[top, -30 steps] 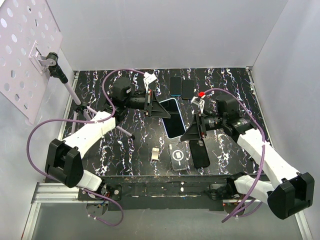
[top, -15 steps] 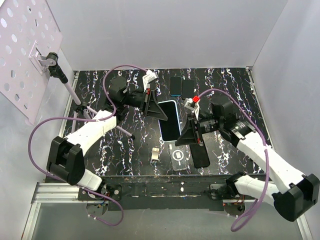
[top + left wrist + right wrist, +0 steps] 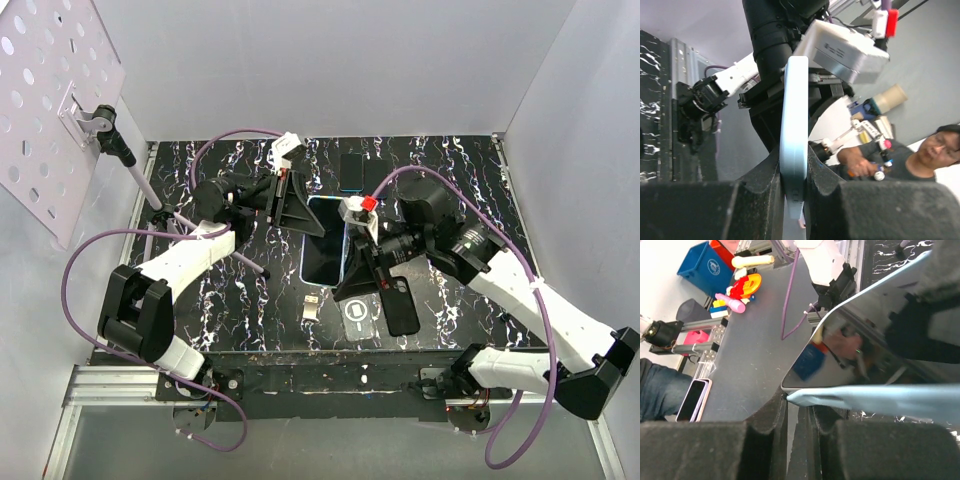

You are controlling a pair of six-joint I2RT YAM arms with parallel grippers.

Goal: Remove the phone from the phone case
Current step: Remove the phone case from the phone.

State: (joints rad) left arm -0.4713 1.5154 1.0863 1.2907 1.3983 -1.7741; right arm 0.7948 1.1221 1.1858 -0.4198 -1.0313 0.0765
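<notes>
The phone (image 3: 322, 245), dark screen up in a light blue case, is held in the air over the middle of the table. My left gripper (image 3: 300, 210) is shut on its left long side; in the left wrist view the case (image 3: 794, 125) stands edge-on between the pads of that gripper (image 3: 794, 195). My right gripper (image 3: 348, 272) is shut at the near right corner. In the right wrist view its gripper (image 3: 797, 412) pinches the tip of the blue case (image 3: 880, 399), whose lip stands off from the glossy phone (image 3: 860, 355).
A black phone (image 3: 400, 305), a clear case with a ring (image 3: 357, 312) and a small silver piece (image 3: 312, 306) lie near the front edge. Two dark phones (image 3: 362, 175) lie at the back. A perforated white board (image 3: 50, 110) on a stand is at left.
Both arms moved left with the phone. My right gripper swung in from the right and closed on the near right corner. The phone's near end now points more toward the front.
</notes>
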